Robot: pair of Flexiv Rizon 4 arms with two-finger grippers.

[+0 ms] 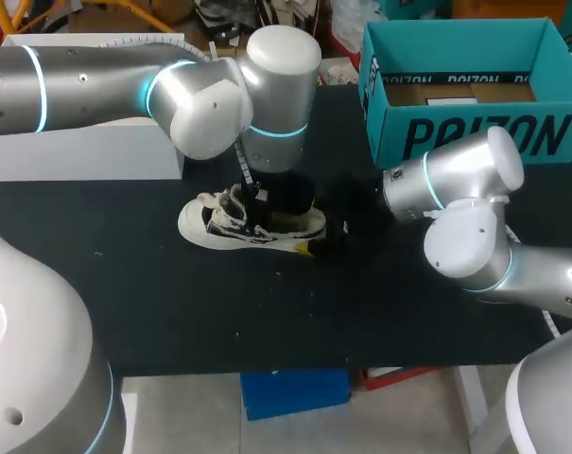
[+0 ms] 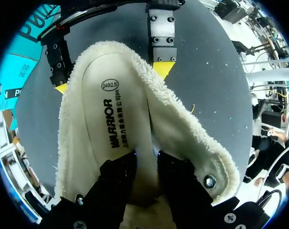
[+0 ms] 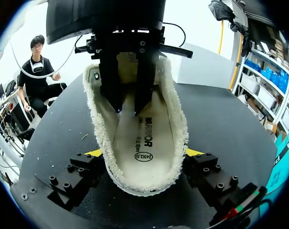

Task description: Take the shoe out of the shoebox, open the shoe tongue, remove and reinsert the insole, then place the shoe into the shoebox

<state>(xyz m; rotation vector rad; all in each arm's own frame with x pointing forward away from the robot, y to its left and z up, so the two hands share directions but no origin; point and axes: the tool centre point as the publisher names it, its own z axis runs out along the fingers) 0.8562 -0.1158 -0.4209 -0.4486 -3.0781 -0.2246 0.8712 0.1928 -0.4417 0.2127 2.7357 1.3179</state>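
Shoe is pinched at heel by right gripper; insole inside should be peeled slowly by left gripper, grip not discernible.

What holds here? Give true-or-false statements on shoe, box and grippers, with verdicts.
1. The shoe lies in the box. False: it sits on the table, outside the box.
2. The right gripper clamps the shoe from both sides. True.
3. The insole is out of the shoe. False: it lies inside.
4. The left gripper reaches into the shoe. True.
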